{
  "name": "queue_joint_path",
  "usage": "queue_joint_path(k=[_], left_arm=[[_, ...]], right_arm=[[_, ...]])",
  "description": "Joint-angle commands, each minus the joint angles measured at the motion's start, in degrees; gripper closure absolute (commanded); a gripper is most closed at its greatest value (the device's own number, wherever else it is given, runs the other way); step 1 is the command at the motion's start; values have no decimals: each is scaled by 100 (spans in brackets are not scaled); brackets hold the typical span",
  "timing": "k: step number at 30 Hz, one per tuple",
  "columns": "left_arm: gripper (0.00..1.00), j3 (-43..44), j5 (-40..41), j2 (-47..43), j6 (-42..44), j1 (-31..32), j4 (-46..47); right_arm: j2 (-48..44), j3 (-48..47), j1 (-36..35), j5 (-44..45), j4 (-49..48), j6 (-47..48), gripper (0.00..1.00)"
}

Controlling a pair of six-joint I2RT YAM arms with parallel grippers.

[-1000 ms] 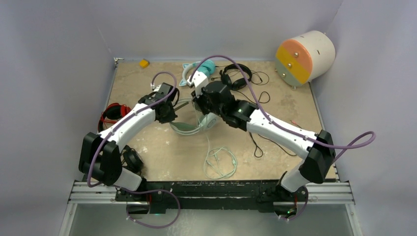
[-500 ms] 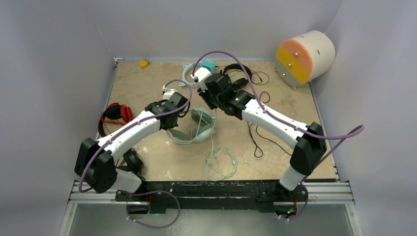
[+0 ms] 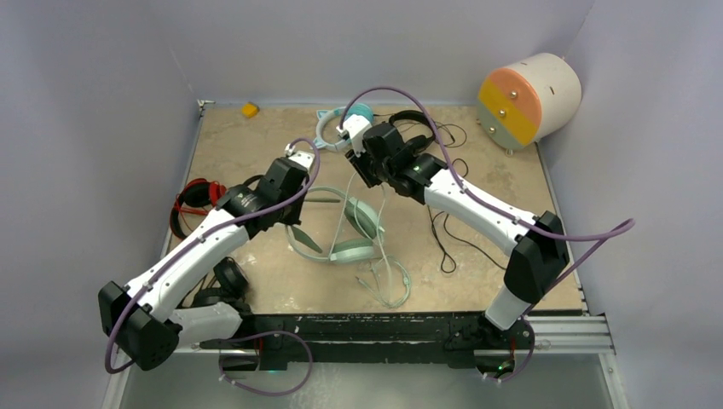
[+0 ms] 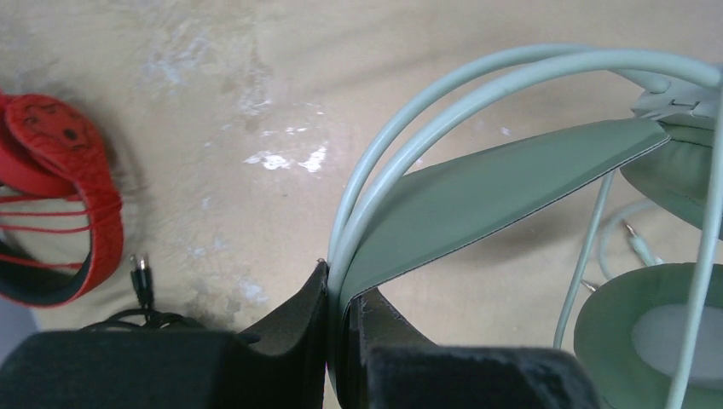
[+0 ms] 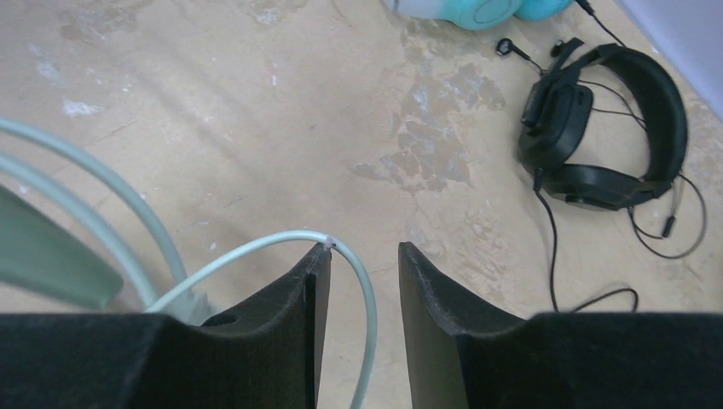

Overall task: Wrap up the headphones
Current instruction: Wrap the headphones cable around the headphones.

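The mint-green headphones [image 3: 349, 249] hang tilted above the table's middle, and my left gripper [image 3: 292, 217] is shut on their headband [image 4: 477, 183]. In the left wrist view the band is pinched between the left gripper's [image 4: 344, 285] fingers, with an ear cup [image 4: 656, 332] at the right. My right gripper [image 3: 365, 173] is open just beyond them. The thin mint cable [image 5: 256, 247] drapes over the tip of one of its fingers [image 5: 315, 273] and drops loosely between the jaws of the right gripper [image 5: 362, 251], unpinched. The cable's loose end is coiled on the table [image 3: 384, 281].
Red headphones [image 3: 196, 198] lie at the left edge, black ones [image 5: 614, 128] and a teal pair [image 3: 358, 112] at the back, and a small black set [image 3: 228, 277] by the left arm's base. A cream drum [image 3: 529, 98] sits back right, and a black cable [image 3: 448, 247] trails right of centre.
My left arm lifted the mint-green headphones higher. My right gripper opened, letting go of the cable, and drew back toward the far side.
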State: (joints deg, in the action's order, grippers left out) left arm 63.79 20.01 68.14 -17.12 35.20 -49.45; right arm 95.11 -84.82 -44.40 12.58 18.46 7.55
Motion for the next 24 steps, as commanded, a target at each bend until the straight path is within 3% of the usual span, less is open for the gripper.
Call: queue_joint_path(k=[1,16,18,24], left_arm=[[100,223,-1242,-425,412,25,176],[100,911,-2841,-442,-133,-177,-167],[100,918,-2591,-508,-133,-192,-187],[100,664,-201,-421,-54,-196,-352]], right_arm=[[-93,-59,295,-679,-282,-91,62],[-552,1122,1389,-2761,-858,-1257,63],[-527,1032,1513,-2479,-636,-1326,63],[-770,599,1593,-1857,-111,-1108,67]])
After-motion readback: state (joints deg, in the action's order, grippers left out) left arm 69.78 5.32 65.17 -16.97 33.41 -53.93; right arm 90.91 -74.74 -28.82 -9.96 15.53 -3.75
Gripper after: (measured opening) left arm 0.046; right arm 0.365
